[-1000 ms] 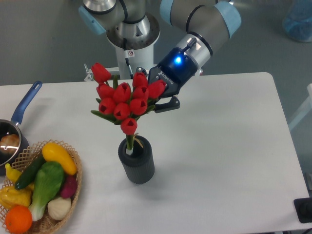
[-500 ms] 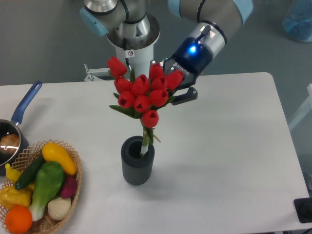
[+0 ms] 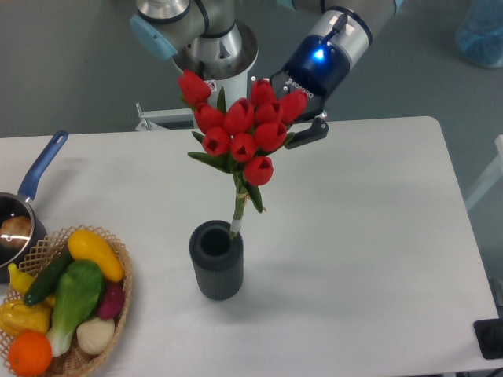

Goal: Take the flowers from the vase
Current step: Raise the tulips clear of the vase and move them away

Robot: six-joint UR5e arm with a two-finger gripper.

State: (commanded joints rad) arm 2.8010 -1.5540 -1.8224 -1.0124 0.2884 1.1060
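Fixed camera: gripper [image 3: 277, 129] sits behind the flowers [image 3: 244, 133], fingers pinched on the bunch at bloom height; one dark finger [image 3: 313, 131] shows just right of the red heads. Stems hang down and to the left of the gripper, the tip just at the rim of the vase [image 3: 215, 259], touching or barely clear, can't tell. My read: the pull-out is nearly done. To finish it clean, lift straight up along the stem line until the tip clears the mouth, no sideways drag, or the vase tips. Far down-left of the gripper: wicker basket [image 3: 122, 292] holds toy fruit and vegetables [image 3: 72, 298]; the saucepan [image 3: 35, 184] at the frame edge has something pale inside.
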